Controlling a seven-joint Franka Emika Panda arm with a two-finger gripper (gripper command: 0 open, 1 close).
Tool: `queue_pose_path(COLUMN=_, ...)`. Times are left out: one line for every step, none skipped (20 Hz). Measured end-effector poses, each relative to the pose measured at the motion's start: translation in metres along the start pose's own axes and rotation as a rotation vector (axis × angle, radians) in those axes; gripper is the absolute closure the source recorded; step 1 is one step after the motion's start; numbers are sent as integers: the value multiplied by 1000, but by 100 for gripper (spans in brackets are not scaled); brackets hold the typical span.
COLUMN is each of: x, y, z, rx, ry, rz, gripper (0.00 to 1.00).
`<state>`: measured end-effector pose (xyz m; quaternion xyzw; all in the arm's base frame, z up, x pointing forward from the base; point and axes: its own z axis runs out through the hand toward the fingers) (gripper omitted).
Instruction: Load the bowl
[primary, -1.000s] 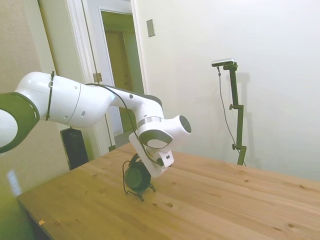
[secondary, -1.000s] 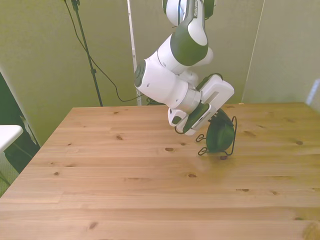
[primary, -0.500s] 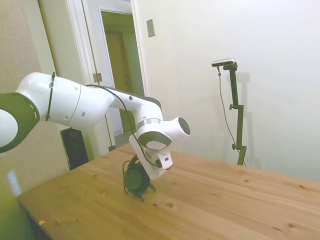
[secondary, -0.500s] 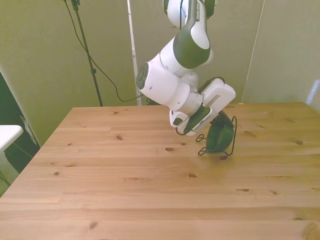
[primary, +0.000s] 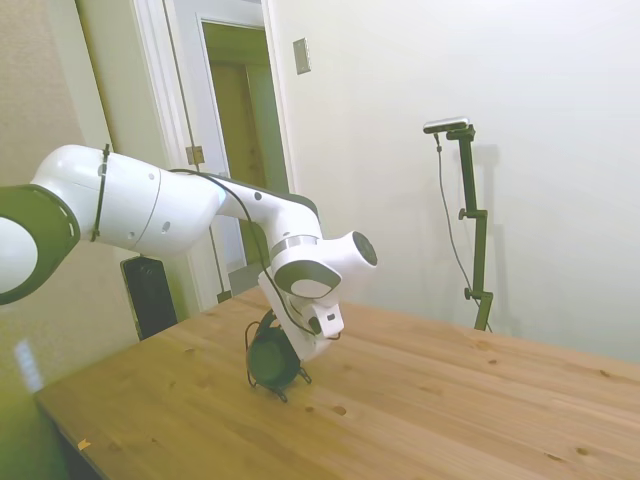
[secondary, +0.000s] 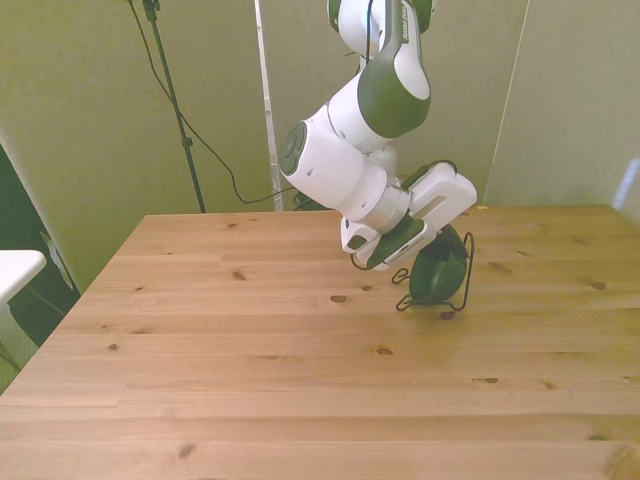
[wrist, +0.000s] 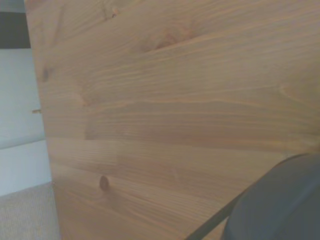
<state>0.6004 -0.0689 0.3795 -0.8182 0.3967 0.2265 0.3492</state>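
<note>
The dark green bowl (secondary: 441, 271) stands on its edge in a thin black wire rack (secondary: 468, 262), toward the front view's right of the wooden table (secondary: 250, 380). In the side view the bowl (primary: 267, 358) and the rack (primary: 248, 352) sit just under the white wrist. My gripper (secondary: 421, 241) tilts down against the upper side of the bowl, and its tip is hidden behind the hand and the bowl's rim. In the side view the gripper (primary: 289, 336) is likewise covered by the hand. The wrist view catches part of the blurred bowl (wrist: 280, 205) and one rack wire (wrist: 210, 223) over bare boards.
The table's edge (wrist: 42, 125) shows in the wrist view, with floor beyond it. A doorway (primary: 235, 150) and a dark box (primary: 150, 292) stand behind the table in the side view. Wide bare wood lies toward the front view's left.
The wrist and forearm have shifted slightly down and toward the front view's right. The bowl has stayed on edge in the rack.
</note>
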Motion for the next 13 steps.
queue_pose_path(x=-4, y=-2, z=-5, rx=-4, ry=24, rz=5, gripper=0)
queue_pose_path(x=-11, y=-4, z=-13, rx=-5, ry=50, rz=11, gripper=0)
queue_pose_path(x=-23, y=-7, z=-23, rx=-4, ry=78, rz=10, gripper=0)
queue_pose_path(x=-37, y=-10, z=-32, rx=-5, ry=112, rz=10, gripper=0)
queue_pose_path(x=-53, y=-12, z=-40, rx=-5, ry=144, rz=6, gripper=0)
queue_pose_path(x=-70, y=-13, z=-46, rx=-7, ry=168, rz=1, gripper=0)
queue_pose_path(x=-88, y=-14, z=-50, rx=-15, ry=201, rz=-1, gripper=0)
queue_pose_path(x=-104, y=-14, z=-53, rx=-27, ry=247, rz=4, gripper=0)
queue_pose_path(x=-122, y=-13, z=-56, rx=-38, ry=296, rz=9, gripper=0)
queue_pose_path(x=-140, y=-11, z=-58, rx=-49, ry=345, rz=10, gripper=0)
queue_pose_path(x=-161, y=-9, z=-60, rx=-59, ry=399, rz=15, gripper=0)
queue_pose_path(x=-180, y=-4, z=-60, rx=-68, ry=450, rz=22, gripper=0)
queue_pose_path(x=-198, y=1, z=-59, rx=-78, ry=504, rz=29, gripper=0)
